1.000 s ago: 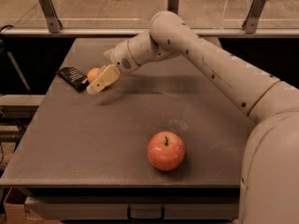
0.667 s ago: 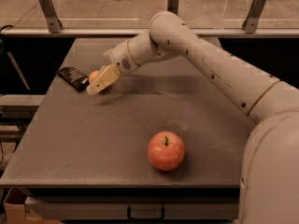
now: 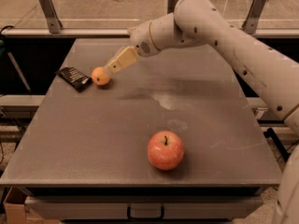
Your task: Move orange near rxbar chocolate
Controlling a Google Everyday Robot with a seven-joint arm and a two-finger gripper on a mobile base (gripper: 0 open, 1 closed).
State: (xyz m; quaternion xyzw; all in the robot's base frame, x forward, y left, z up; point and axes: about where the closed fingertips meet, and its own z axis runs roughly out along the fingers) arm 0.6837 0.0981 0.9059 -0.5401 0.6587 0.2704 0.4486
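Note:
The orange (image 3: 100, 76) rests on the grey table (image 3: 140, 125) at the far left, just right of the rxbar chocolate (image 3: 74, 78), a flat dark bar lying at an angle. No clear gap shows between the two. My gripper (image 3: 110, 69) hangs just to the upper right of the orange, its tan fingers (image 3: 121, 59) pointing down-left at it. The gripper is open and holds nothing; the orange lies free beyond its tips.
A red-yellow apple (image 3: 165, 150) with a stem stands near the table's front middle. My arm (image 3: 224, 27) reaches in from the right across the back. A railing with metal posts (image 3: 48, 8) runs behind the table.
The orange, right by the open gripper a second ago, now lies free on the table by the bar. The gripper has drawn back up and to the right.

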